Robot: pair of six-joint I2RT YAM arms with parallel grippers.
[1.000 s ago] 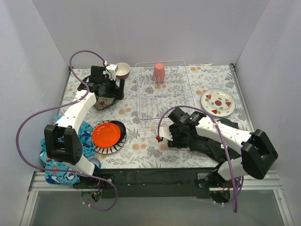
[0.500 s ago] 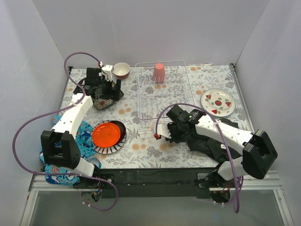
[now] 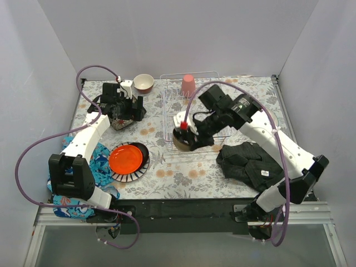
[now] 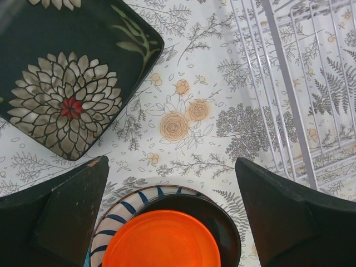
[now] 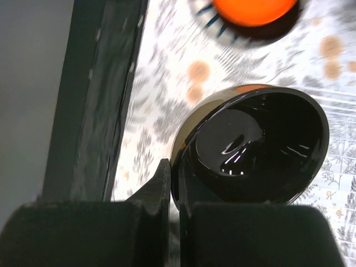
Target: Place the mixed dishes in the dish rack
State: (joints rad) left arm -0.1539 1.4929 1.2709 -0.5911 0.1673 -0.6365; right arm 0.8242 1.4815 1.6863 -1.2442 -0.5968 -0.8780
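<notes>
My right gripper (image 3: 183, 133) is shut on the rim of the dark tan-bottomed bowl (image 3: 179, 142) and holds it tilted over the front left part of the white wire dish rack (image 3: 192, 111). In the right wrist view the fingers (image 5: 167, 183) pinch the bowl's (image 5: 261, 150) rim. My left gripper (image 3: 127, 111) is open and empty above a black square flowered plate (image 3: 118, 121). The pink cup (image 3: 188, 85) stands upside down in the rack. The red bowl (image 3: 144, 83) sits at the back left. The orange plate (image 3: 124, 158) lies on a black plate (image 4: 225, 222) and a striped plate (image 4: 114, 208).
A black cloth (image 3: 253, 161) lies at the front right. A blue patterned cloth (image 3: 83, 167) lies at the left edge, under the plate stack. My right arm crosses over the right side of the table. Grey walls close in three sides.
My right arm has lifted off the black cloth and swung up and back towards the rack with the dark bowl. My left gripper has drawn a little away from the red bowl.
</notes>
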